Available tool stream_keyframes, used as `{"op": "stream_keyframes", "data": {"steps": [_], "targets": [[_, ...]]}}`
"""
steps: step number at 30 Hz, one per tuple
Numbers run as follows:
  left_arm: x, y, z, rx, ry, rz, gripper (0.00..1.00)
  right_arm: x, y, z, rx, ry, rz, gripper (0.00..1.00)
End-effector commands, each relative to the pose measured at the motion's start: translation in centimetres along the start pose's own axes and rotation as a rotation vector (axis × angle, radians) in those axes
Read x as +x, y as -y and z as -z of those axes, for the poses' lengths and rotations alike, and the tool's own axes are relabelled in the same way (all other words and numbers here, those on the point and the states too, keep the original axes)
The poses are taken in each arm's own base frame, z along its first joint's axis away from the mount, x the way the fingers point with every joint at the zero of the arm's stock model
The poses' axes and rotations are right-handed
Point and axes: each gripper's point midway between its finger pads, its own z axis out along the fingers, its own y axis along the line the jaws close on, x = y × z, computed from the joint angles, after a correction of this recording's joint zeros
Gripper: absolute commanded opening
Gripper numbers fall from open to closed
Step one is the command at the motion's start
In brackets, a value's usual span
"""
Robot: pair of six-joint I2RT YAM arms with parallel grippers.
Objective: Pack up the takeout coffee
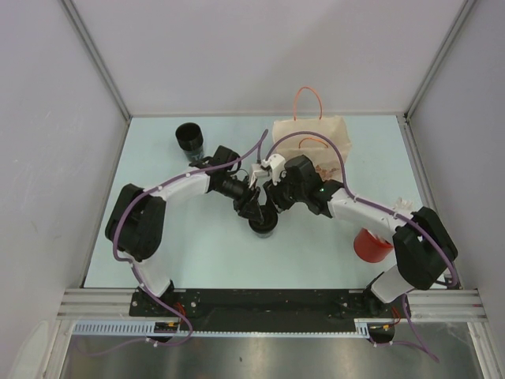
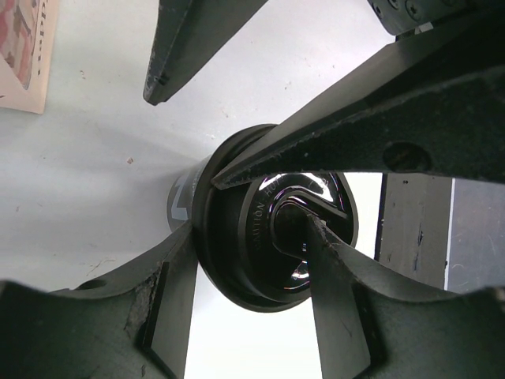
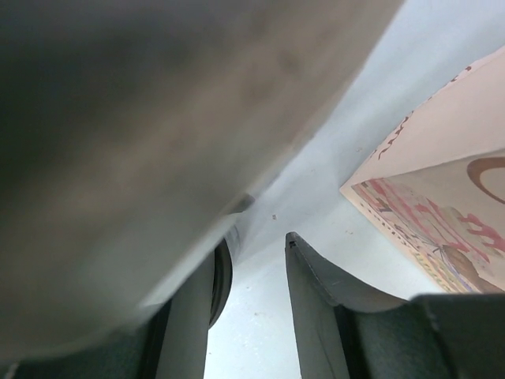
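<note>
A black takeout cup with a black lid (image 1: 264, 224) stands upright at mid table. In the left wrist view the cup (image 2: 237, 260) sits at my left gripper (image 2: 249, 229), which is closed on its rim: one finger lies against the cup's side and the other tip rests on the lid. My right gripper (image 2: 183, 138) is open, with one finger lying across the lid and the other off to the side. In the top view my left gripper (image 1: 254, 209) and right gripper (image 1: 272, 204) meet over the cup. The paper bag (image 1: 312, 138) stands behind them.
A second black cup without a lid (image 1: 189, 138) stands at the back left. A red cup (image 1: 371, 246) lies by the right arm's base. The bag's printed side shows in the left wrist view (image 2: 24, 55) and the right wrist view (image 3: 442, 197).
</note>
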Motion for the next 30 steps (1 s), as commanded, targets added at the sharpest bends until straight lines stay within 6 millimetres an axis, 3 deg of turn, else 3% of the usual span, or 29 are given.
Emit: {"op": "stream_keyframes", "data": {"steps": [1,7,12,15,30], "targets": [[7.0,-4.1,-0.8,-0.194,-0.227,0.087,0.46,11.6,-2.0,0.4,-0.114,-0.367,0.240,0.45],[7.7,-3.9,-1.8,-0.159,-0.217,0.136,0.47,12.3,-0.9,0.2,-0.089,-0.370,0.223,0.46],[8.2,-3.9,-2.3,-0.132,-0.226,0.158,0.47,10.3,1.2,0.6,-0.052,-0.266,0.177,0.49],[8.1,-3.9,-2.3,-0.129,-0.222,0.161,0.47,9.3,1.4,0.8,-0.042,-0.219,0.190,0.50],[8.3,-3.9,-2.3,-0.132,-0.226,0.163,0.47,12.5,2.1,-0.4,-0.026,-0.320,0.185,0.50]]}}
